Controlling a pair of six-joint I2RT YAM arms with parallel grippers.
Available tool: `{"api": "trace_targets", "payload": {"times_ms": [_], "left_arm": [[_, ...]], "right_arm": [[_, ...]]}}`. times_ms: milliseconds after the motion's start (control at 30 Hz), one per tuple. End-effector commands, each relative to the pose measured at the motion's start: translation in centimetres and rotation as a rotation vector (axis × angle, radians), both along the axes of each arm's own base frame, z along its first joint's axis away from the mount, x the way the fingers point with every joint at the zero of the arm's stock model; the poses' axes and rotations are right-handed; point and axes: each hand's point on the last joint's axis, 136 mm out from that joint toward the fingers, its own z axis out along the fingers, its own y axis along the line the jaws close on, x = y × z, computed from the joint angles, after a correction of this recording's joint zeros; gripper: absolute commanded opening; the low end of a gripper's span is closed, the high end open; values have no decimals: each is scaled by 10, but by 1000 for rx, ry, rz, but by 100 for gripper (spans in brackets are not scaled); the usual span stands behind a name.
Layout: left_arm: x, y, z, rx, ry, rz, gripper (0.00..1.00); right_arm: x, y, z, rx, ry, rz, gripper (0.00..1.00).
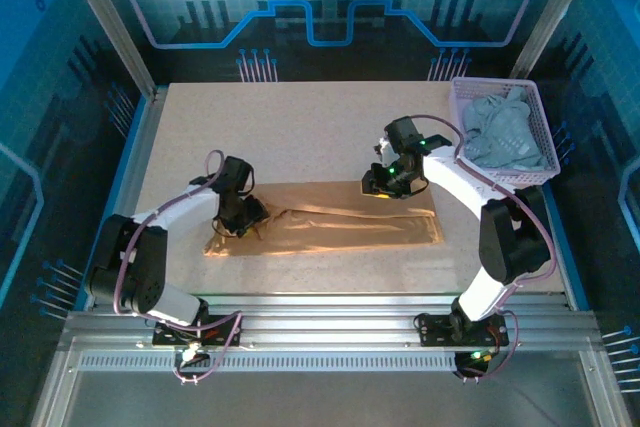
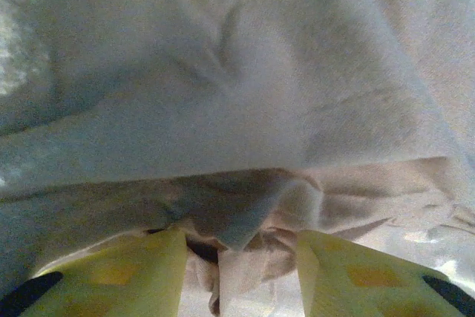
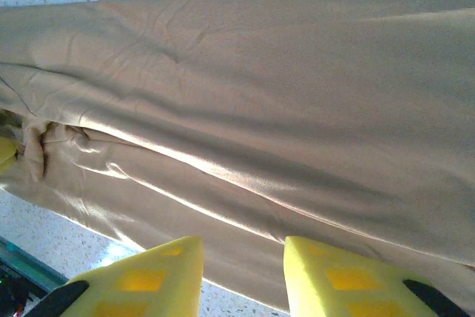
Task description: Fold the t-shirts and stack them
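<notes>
The tan t-shirt (image 1: 340, 222) lies on the table as a long folded strip running left to right. My left gripper (image 1: 243, 222) sits at the strip's left end. In the left wrist view its fingers stand apart, and a bunched fold of the tan t-shirt (image 2: 223, 94) lies between the left gripper's (image 2: 239, 241) tips. My right gripper (image 1: 380, 185) is at the strip's far edge, right of centre. It is open low over the tan t-shirt (image 3: 282, 109), with nothing between the right gripper's (image 3: 241, 246) fingers. The grey-blue t-shirt (image 1: 500, 132) lies crumpled in the basket.
The lavender mesh basket (image 1: 455, 107) stands at the table's back right corner. Bare speckled table (image 1: 300, 127) stretches behind the strip and to its left. A metal rail runs along the near edge, and blue walls close in the sides.
</notes>
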Motion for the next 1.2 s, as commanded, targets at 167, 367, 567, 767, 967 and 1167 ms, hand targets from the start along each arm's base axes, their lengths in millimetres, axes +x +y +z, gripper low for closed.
{"api": "trace_targets", "payload": {"times_ms": [167,367,567,767,967,1167], "left_arm": [[11,-5,-3,16,-14,-33,44],[1,0,-12,49,33,-54,44],[1,-16,1,-5,-35,-61,28],[-13,-33,9,-63,-34,-73,13],[-32,-31,6,-62,10,-75,5],[-29,-22,8,-3,9,-75,17]], "right_arm": [[-7,0,-3,16,16,5,35],[-4,1,-2,20,15,7,35],[-4,2,-2,22,14,9,35],[-3,2,-3,23,15,8,35],[-3,2,-5,22,16,6,35],[-4,3,-6,25,20,8,35]]}}
